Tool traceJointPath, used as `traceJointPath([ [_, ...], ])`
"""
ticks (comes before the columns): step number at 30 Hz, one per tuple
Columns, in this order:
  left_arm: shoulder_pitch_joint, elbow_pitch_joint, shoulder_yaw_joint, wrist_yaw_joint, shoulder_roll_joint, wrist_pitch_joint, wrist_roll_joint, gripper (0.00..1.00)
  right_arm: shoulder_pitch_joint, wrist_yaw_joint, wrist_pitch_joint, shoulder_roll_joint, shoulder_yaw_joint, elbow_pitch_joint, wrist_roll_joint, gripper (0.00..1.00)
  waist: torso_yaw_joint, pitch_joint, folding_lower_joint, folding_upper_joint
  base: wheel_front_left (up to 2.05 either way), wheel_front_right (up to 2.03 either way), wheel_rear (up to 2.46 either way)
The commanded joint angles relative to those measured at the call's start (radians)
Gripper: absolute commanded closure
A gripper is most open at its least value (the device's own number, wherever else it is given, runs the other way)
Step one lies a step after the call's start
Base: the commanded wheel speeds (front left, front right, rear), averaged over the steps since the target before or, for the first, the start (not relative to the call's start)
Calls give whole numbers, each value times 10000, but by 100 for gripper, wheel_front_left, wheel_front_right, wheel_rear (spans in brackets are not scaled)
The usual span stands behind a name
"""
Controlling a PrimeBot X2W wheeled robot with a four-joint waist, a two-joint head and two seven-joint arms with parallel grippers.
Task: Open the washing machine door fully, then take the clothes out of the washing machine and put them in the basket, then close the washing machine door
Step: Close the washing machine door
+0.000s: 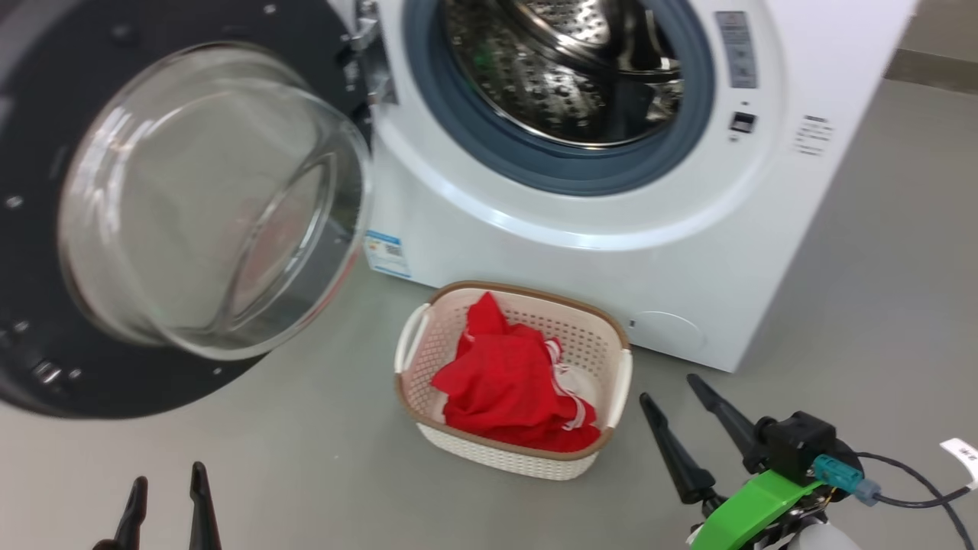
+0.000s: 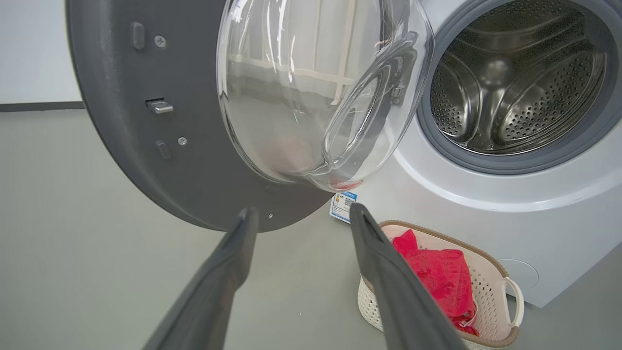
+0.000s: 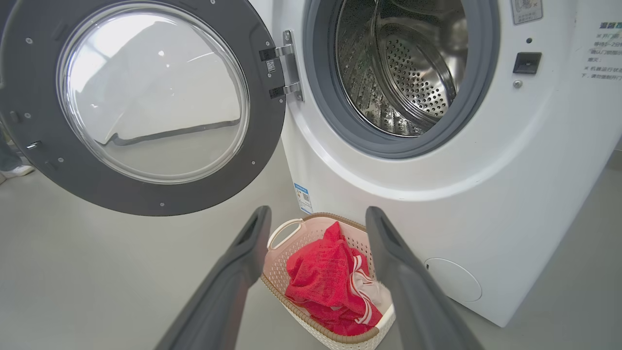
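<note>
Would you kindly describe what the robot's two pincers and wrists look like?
Both the left pincer and right pincer have two long, tapered black fingers. Behind the right one sit a black block, a bright green bracket, a teal connector with a dark cable, and a white tag.

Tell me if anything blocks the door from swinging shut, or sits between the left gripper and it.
Nothing visible does. Bare floor lies between the left gripper and the open door. The clothes lie in the basket, which stands on the floor before the washing machine, seemingly below the door's swing.
</note>
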Motion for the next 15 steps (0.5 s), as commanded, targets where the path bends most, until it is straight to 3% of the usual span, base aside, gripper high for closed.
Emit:
traceJointPath([
  [1,-65,-186,269,121,152,-82,-109,0,-343,16,-120,-55,334,-162,87,0,621,-9,0,0,0,0,0],
  [15,358,-576,260,470,151,-82,-695,0,-1053,16,-120,-113,1487,233,428,0,1113,165,0,0,0,0,0],
])
